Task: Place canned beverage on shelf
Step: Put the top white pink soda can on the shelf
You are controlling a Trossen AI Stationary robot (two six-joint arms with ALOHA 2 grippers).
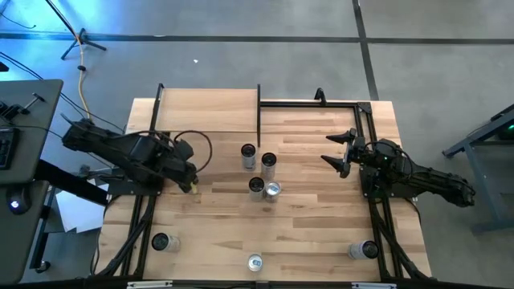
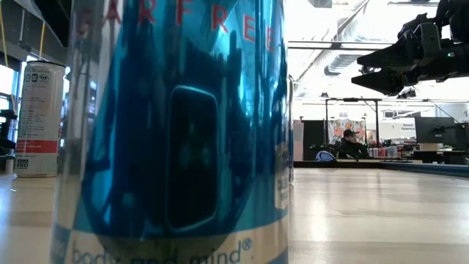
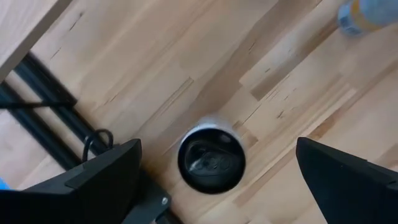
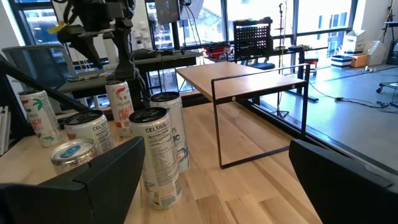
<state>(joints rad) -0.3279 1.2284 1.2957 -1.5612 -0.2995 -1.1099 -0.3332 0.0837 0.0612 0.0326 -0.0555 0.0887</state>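
From above, you see the shelf (image 1: 207, 110) at the far left of the surface (image 1: 321, 233) with nothing on its pale board, so the task reads as barely begun: no can is placed yet and none is held. A cluster of four cans (image 1: 259, 170) stands near the middle of the surface, to the right of the shelf, with three more cans along the near edge, well apart from it. Your left end effector (image 1: 191, 178) hangs just in front of the shelf, its arm reaching in from the left; your right end effector (image 1: 341, 152) hovers to the right of the cluster, fingers spread and empty. At surface level, a blue can (image 2: 176, 132) fills most of the picture, with a white can (image 2: 38, 117) behind it, and one spread end effector (image 2: 388, 70) is poised high at the upper right. Past the left wrist, the fingers (image 3: 93, 180) are wide apart above a dark can top (image 3: 211, 158) standing on the planks, not yet gripped. Past the right wrist, the released fingers (image 4: 106, 174) face the cluster, with the shelf beyond it.
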